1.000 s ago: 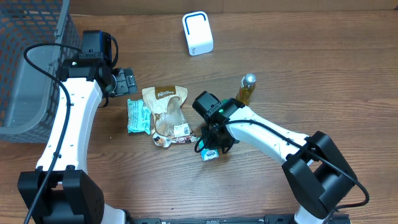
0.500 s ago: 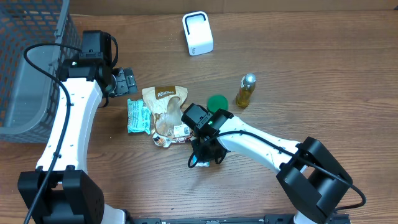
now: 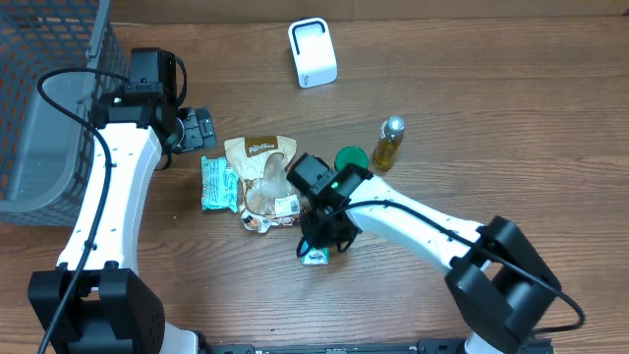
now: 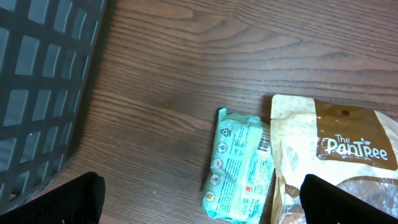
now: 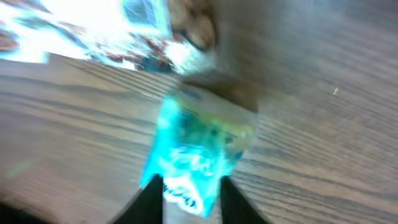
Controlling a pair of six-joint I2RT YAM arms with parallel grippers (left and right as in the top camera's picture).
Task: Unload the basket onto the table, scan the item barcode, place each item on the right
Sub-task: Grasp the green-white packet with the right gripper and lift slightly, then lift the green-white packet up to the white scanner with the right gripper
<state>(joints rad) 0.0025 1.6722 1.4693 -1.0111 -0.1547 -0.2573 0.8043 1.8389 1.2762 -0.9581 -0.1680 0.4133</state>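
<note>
A small blue packet (image 3: 314, 257) lies low at the table's front centre, and my right gripper (image 3: 317, 243) is part open just above it. The blurred right wrist view shows the blue packet (image 5: 199, 146) on the table beyond the two dark fingers of the right gripper (image 5: 191, 198). The white scanner (image 3: 313, 52) stands at the back centre, far from that packet. My left gripper (image 3: 201, 128) hovers open near the basket, holding nothing. In its wrist view the left gripper (image 4: 214, 202) spans a teal wipes packet (image 4: 241, 168) beside a PanTree bag (image 4: 336, 155).
A grey mesh basket (image 3: 39, 118) fills the back left. The teal wipes packet (image 3: 218, 184) and the PanTree bag (image 3: 263, 177) lie centre left. A green lid (image 3: 350, 159) and a small oil bottle (image 3: 389, 143) stand right of centre.
My right arm moved the blue packet leftward along the table front, uncovering the green lid. The left arm has stayed still.
</note>
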